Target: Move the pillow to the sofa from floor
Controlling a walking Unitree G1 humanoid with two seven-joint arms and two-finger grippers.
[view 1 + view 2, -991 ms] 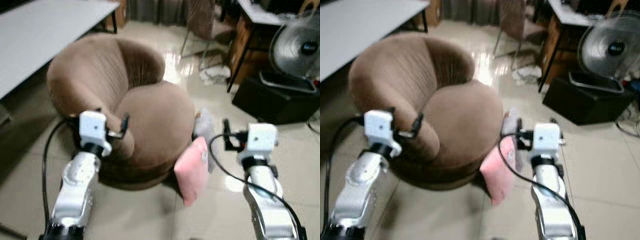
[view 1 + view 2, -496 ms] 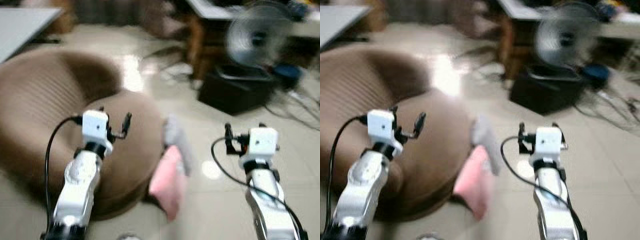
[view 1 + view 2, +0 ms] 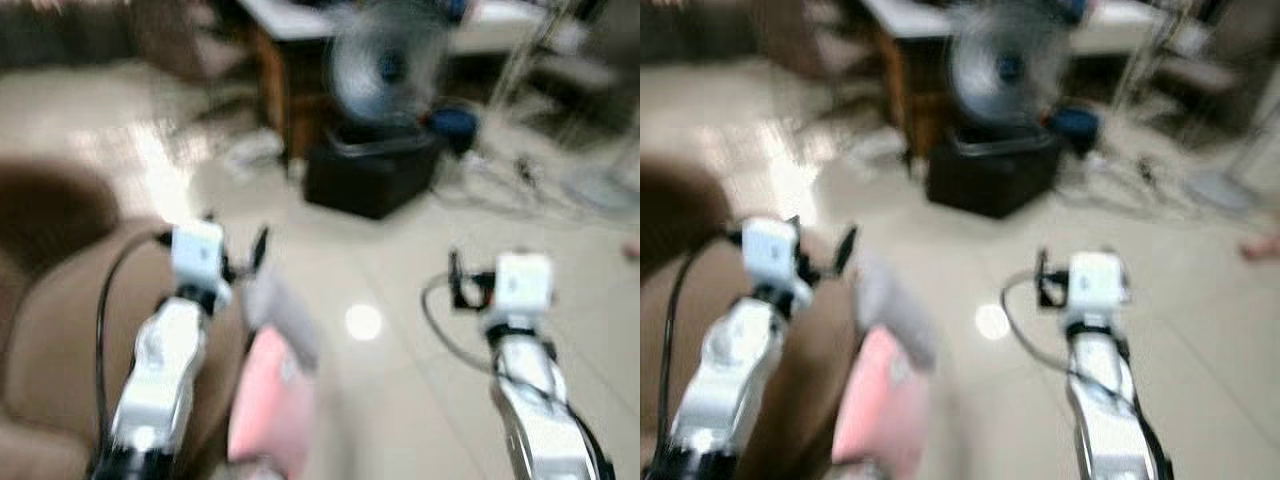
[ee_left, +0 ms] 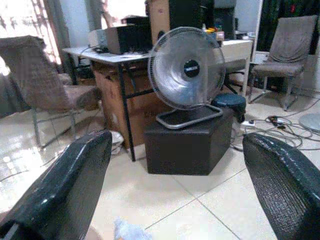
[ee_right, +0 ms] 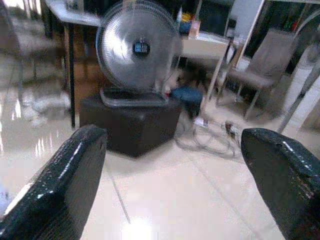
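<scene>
Our head views are blurred, but we can make out the pink pillow [image 3: 268, 408] low on the tile floor [image 3: 420, 380], leaning against the brown sofa [image 3: 60, 330] at our lower left, with a grey cloth-like thing [image 3: 283, 310] just above it whose nature we cannot tell. Our left gripper [image 4: 175, 190] is raised in the air above the sofa's edge and near the pillow, its two black fingers [image 4: 65, 190] spread wide and holding nothing. Our right gripper [image 5: 175, 185] hovers over bare floor, well apart from the pillow, its fingers [image 5: 60, 190] likewise wide apart and empty. Ahead of us, both wrist views show a fan [image 4: 186, 70] standing on a black box [image 4: 187, 145], with a desk [image 4: 107, 52] behind it, a chair [image 4: 35, 75] off to one side and cables [image 5: 210, 135] trailing across the floor beside the box.
</scene>
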